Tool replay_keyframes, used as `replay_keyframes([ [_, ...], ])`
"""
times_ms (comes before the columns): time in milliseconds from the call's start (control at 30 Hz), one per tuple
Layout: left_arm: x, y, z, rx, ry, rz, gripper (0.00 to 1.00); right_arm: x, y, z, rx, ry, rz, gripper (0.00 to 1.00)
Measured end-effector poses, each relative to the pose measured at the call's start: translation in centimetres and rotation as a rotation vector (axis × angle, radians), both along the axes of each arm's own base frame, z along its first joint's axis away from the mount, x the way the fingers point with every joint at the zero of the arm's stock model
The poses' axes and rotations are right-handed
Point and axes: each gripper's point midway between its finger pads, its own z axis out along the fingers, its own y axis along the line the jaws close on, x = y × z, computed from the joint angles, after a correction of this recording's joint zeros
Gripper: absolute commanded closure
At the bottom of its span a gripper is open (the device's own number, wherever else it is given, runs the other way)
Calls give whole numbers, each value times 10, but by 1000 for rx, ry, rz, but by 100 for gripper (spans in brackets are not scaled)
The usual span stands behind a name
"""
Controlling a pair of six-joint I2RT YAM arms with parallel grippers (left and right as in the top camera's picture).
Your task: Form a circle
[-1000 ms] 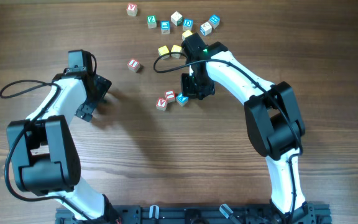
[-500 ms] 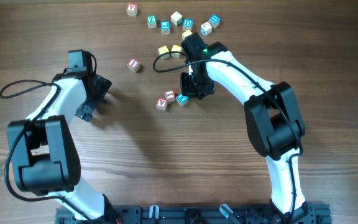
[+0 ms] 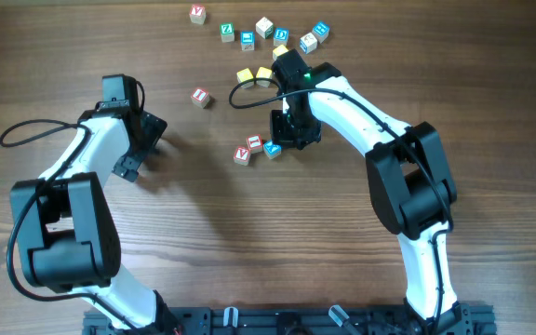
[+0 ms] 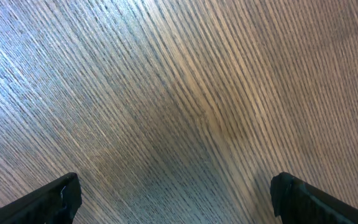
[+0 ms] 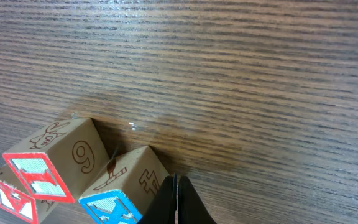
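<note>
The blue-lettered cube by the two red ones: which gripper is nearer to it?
Right. The right gripper sits shut right beside the blue-lettered cube; the left gripper hangs open far off to one side of it.

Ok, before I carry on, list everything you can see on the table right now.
Cluster: three cubes, two red-lettered and one blue-lettered, packed together mid-table.
Lone cube: one, red-lettered, up and left of the cluster.
Yellow cubes: two, side by side above the cluster; maybe a third half hidden by the right arm.
Far cubes: seven, red, green, blue and pale, scattered along the far edge.
Table: one, brown wood.
Left fingers: black, open, over bare wood at the left.
Right fingers: black, shut on nothing, beside the cluster's blue cube.
</note>
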Motion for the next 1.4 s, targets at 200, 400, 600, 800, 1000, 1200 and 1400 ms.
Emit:
replay_keyframes([
  [200, 0, 0, 0, 0, 0, 0, 0, 0, 0, 0, -1, 1, 0, 96],
  [400, 0, 0, 0, 0, 0, 0, 0, -2, 0, 0, 0, 9, 0, 96],
  [600, 0, 0, 0, 0, 0, 0, 0, 2, 3, 1, 12, -8, 1, 96],
  [800, 0, 0, 0, 0, 0, 0, 0, 11, 7, 2, 32, -44, 1, 96],
  [1000, 0, 0, 0, 0, 0, 0, 0, 25, 8, 2, 23, -109, -4, 96],
  [1200, 0, 0, 0, 0, 0, 0, 0, 53, 15, 9, 47, -231, -14, 96],
  [1400, 0, 0, 0, 0, 0, 0, 0, 71, 29, 54, 75, -292, 1, 96],
])
